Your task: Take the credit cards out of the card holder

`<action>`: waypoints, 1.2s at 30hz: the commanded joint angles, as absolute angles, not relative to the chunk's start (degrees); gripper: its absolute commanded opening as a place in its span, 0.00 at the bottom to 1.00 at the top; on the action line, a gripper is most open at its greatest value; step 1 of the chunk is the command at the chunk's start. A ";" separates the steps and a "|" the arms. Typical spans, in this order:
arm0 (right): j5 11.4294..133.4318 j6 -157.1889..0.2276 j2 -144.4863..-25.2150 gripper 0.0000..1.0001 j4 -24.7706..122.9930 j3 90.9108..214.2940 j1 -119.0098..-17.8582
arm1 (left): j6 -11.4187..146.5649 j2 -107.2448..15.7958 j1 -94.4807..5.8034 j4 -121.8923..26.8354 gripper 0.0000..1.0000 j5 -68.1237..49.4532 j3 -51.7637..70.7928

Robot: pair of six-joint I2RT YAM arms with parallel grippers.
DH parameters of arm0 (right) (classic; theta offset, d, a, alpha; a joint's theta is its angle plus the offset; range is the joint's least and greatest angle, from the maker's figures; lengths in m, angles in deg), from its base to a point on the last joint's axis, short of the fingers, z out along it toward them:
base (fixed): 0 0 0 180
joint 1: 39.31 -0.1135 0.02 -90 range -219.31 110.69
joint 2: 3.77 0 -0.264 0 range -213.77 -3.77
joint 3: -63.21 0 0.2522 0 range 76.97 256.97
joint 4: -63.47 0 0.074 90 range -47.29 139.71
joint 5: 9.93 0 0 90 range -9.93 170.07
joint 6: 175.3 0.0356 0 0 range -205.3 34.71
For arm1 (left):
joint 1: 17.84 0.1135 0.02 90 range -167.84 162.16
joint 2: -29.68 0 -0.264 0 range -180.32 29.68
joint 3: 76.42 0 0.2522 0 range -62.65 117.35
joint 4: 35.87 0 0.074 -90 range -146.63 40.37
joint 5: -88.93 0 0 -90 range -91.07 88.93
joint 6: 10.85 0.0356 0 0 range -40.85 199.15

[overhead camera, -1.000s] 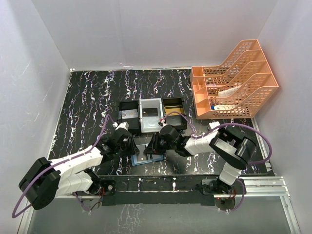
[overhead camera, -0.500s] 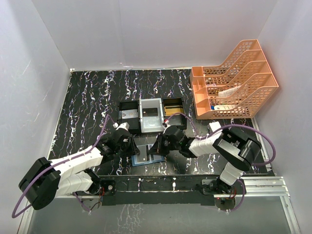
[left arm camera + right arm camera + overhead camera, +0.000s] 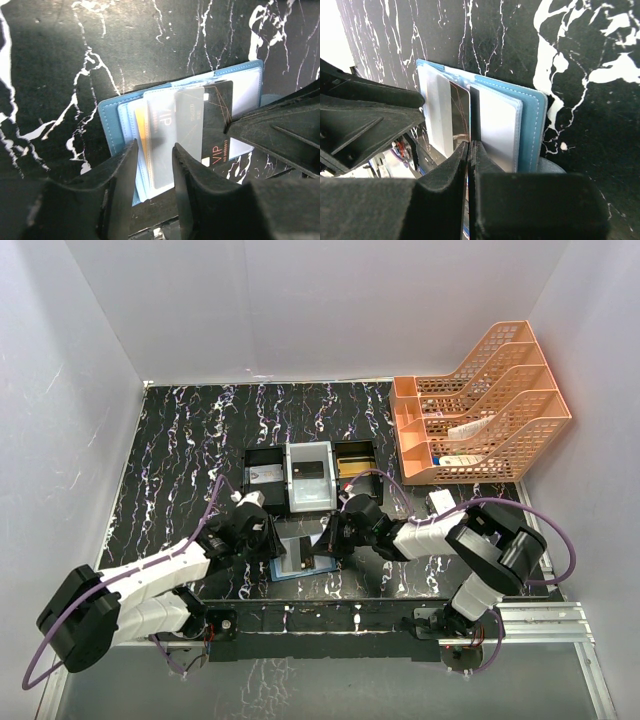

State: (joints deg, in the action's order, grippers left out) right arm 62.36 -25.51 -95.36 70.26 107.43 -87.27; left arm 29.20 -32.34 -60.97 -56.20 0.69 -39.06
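The blue card holder [image 3: 112,125] lies open on the black marbled table, its pockets fanned out. In them sit a gold-tan credit card [image 3: 141,130], a grey one [image 3: 162,145] and a dark one [image 3: 190,120]. A dark card marked VIP [image 3: 217,135] sticks part way out to the right. My right gripper [image 3: 469,146] is shut on this card's edge, beside the holder's blue cover [image 3: 532,120]. My left gripper [image 3: 155,152] stands over the holder's near left edge with a gap between its fingers. From above, both grippers flank the holder [image 3: 290,573].
A black-and-white three-compartment tray [image 3: 288,458] holding cards sits just behind the holder. An orange file rack [image 3: 490,410] stands at the back right. A small white box [image 3: 440,502] lies just behind my right arm. Grey walls enclose the table.
My right gripper has shut on the dark VIP card and drawn it a little rightward out of the holder. The left gripper's fingers have parted slightly.
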 commanded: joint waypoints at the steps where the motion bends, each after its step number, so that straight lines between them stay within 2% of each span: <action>1: 64.02 -25.44 -93.24 0.00 72.00 106.79 -86.79 | 31.23 -30.53 -61.17 -64.65 0.36 5.47 -33.57; 5: 62.35 -24.13 -94.75 0.00 75.12 107.01 -86.81 | 34.15 -31.71 -61.19 -64.18 0.39 4.39 -27.81; 9: 63.64 -23.21 -94.22 0.00 75.00 106.20 -86.83 | 33.50 -33.58 -61.17 -58.30 0.39 -2.88 -29.43; 14: 66.01 -21.89 -91.79 0.00 75.70 103.94 -86.81 | 30.66 -35.58 -61.17 -56.14 0.32 -4.07 -33.99; 23: 66.15 -18.85 -90.10 0.00 81.08 101.16 -86.77 | 31.46 -42.03 -61.24 -56.63 0.16 -6.03 -34.88; 28: 63.21 -17.97 -92.84 0.04 85.07 101.85 -86.77 | 33.40 -43.16 -61.22 -57.65 0.13 -5.98 -34.64; 36: 61.25 -15.43 -97.43 0.17 89.53 102.86 -86.84 | 34.41 -43.19 -61.24 -59.09 0.11 -4.94 -34.65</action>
